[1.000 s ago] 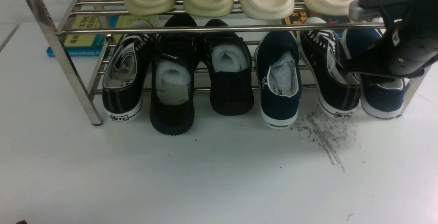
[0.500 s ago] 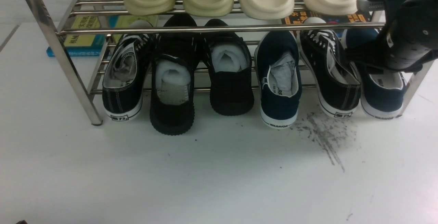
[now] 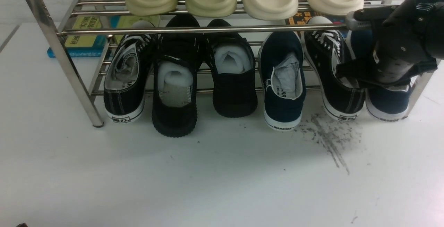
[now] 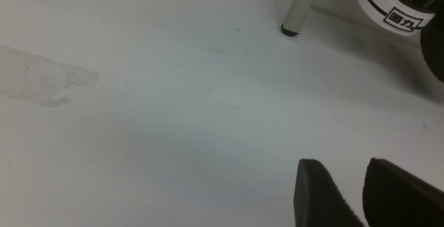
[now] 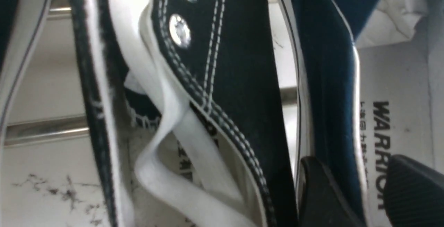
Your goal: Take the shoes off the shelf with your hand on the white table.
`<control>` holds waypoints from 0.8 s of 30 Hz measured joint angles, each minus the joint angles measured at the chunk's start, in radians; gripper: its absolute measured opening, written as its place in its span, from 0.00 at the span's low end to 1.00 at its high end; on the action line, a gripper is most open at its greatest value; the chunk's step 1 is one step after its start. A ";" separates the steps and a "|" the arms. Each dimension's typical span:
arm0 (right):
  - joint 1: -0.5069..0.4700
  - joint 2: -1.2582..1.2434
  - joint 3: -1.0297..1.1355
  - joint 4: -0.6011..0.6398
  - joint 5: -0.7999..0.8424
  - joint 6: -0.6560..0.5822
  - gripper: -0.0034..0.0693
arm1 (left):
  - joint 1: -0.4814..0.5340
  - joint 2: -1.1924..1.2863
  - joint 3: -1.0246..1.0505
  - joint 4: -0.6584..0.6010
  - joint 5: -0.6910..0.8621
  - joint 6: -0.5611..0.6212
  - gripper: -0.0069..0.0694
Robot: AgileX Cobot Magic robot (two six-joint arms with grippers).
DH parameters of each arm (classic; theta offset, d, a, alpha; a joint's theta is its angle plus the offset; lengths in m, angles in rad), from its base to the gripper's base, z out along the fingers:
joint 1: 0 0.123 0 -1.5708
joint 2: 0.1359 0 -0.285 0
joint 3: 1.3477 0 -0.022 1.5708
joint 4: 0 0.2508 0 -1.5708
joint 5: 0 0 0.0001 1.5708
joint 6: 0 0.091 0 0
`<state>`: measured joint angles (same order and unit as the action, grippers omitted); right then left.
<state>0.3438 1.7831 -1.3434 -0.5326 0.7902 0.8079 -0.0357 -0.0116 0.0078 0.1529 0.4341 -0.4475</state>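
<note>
Navy shoes are both found on the lower tier of the shelf, split by a black sneaker: one near the middle, the other at the far right end. Each is laid with its long axis running front to back, heel toward the robot and toe toward the rear.

The right gripper is seen over the opening of the far-right shoe. In the right wrist view its jaws are held well apart and set astride the wall next to the sneaker. One finger is in the gap beside the sneaker, and the other is inside, over the printed insole. The wall is between them, but no pinch is seen, so nothing is judged to be held yet.

The left gripper is kept by the shelf's left leg, well apart from both navy shoes. Its jaws are parted, with bare table showing between them, and nothing is gripped.

The right arm is plainly the nearer one. The jaws are lined up across the shoe's short axis, so a closing on the wall is judged to be the step in hand. A pull along the long axis, heel first toward the robot and onto the table, would then be called for. As the sneaker lies just beside that wall, it could be dragged along.
</note>
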 joint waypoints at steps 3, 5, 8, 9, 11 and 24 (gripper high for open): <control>0.000 0.006 0.000 -0.034 -0.007 0.015 0.45 | 0.000 0.000 0.000 0.000 0.000 0.000 0.40; 0.000 0.006 0.000 -0.042 -0.007 0.015 0.44 | 0.000 0.000 0.000 0.000 0.000 0.000 0.40; 0.000 0.006 -0.001 -0.051 -0.007 0.017 0.40 | 0.000 0.000 0.000 0.000 0.000 0.000 0.40; 0.000 0.006 -0.002 -0.051 -0.006 0.017 0.39 | 0.000 0.000 0.000 0.000 0.000 0.000 0.40; 0.000 0.006 -0.011 -0.049 0.006 0.017 0.39 | 0.000 0.000 0.000 0.000 0.000 0.000 0.40; 0.000 0.001 -0.059 -0.040 0.053 0.010 0.39 | 0.000 0.000 0.000 0.000 -0.001 0.000 0.40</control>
<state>0.3438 1.7846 -1.4019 -0.5726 0.8428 0.8184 -0.0357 -0.0116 0.0078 0.1529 0.4332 -0.4475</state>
